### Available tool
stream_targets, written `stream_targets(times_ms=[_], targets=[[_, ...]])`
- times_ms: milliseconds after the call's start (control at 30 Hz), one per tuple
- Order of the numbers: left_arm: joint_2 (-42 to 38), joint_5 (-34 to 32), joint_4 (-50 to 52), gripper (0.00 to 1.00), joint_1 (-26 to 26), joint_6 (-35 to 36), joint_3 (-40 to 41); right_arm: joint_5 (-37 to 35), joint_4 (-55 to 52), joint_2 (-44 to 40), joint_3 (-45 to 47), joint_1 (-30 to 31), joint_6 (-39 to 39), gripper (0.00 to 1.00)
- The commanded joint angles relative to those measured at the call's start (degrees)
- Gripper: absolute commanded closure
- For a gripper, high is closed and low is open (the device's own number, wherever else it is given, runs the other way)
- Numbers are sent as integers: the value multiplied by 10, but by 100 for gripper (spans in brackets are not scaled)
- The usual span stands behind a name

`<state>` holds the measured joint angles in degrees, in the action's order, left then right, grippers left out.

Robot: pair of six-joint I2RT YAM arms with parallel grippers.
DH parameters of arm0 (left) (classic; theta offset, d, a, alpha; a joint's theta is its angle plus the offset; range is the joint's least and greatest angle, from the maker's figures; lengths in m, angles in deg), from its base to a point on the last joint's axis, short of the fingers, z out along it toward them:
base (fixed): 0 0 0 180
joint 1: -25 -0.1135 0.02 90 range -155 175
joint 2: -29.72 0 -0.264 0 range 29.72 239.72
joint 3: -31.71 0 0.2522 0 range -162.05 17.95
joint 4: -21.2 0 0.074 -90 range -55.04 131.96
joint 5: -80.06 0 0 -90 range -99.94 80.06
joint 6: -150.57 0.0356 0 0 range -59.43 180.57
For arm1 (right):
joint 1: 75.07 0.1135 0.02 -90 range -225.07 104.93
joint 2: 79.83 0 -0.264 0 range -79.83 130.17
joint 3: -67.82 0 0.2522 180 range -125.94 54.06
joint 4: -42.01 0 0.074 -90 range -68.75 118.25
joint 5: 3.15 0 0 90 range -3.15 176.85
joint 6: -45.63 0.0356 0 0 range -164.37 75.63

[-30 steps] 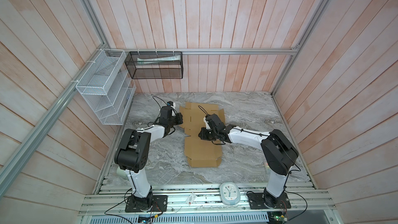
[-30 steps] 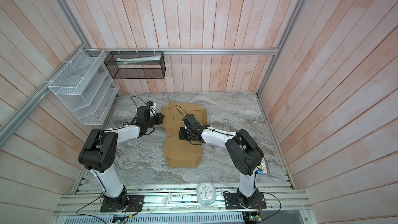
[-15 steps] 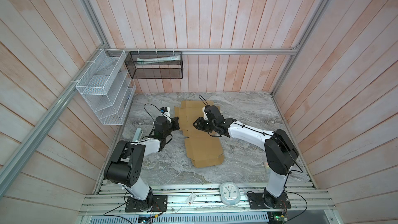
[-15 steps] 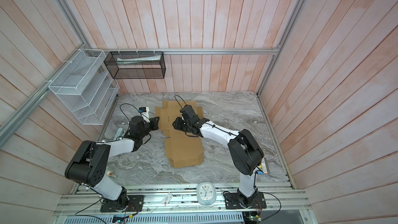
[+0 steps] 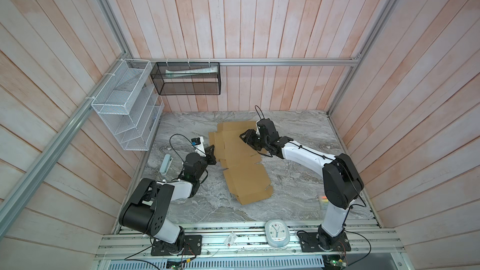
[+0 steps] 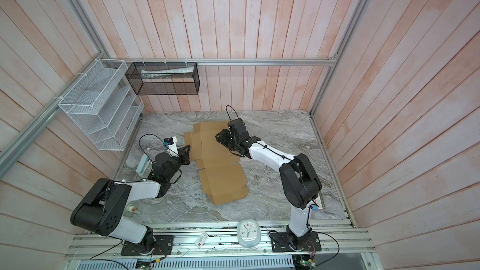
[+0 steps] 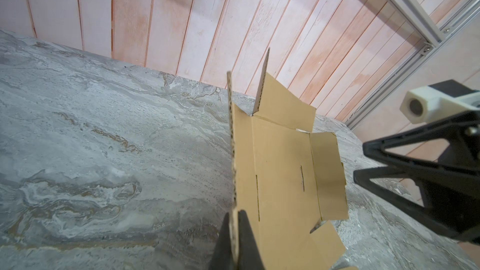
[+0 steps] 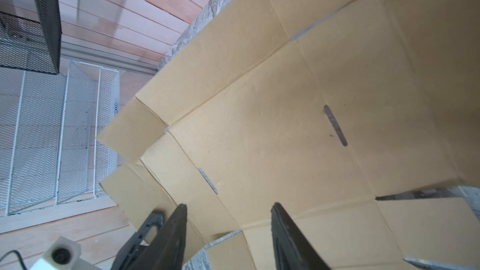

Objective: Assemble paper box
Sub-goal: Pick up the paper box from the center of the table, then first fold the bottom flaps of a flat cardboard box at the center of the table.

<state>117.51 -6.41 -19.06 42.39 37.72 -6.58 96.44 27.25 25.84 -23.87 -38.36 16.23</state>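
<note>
Left jaws pinch one paper box (image 5: 244, 177); right jaws spread.

With its jaws now spread apart, the right gripper (image 5: 245, 138) moves off the middle of the paper box (image 5: 244, 175) toward the back wall, as the left gripper (image 5: 211, 152), pinching the sheet's left edge, draws back toward its base and swings the far end leftward.

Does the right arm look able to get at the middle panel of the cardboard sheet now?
Probably yes. The right tool hangs open just above the cardboard sheet, with nothing between them. The left tool is shut on its raised side edge, clear of that panel.
</note>
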Motion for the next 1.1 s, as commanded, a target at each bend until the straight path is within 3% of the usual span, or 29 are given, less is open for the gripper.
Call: stream_targets(times_ms=[0, 367, 700, 1067], targets=[[-9, -20, -64, 100, 11, 20, 9, -7, 25, -15, -30, -4, 46, 46], [0, -73, -150, 100, 56, 43, 44, -3, 66, 10, -41, -40, 151, 41], [14, -98, -184, 100, 89, 82, 50, 34, 63, 62, -109, -56, 164, 32], [33, -105, -234, 100, 94, 80, 65, 40, 70, 60, -92, -63, 185, 31]])
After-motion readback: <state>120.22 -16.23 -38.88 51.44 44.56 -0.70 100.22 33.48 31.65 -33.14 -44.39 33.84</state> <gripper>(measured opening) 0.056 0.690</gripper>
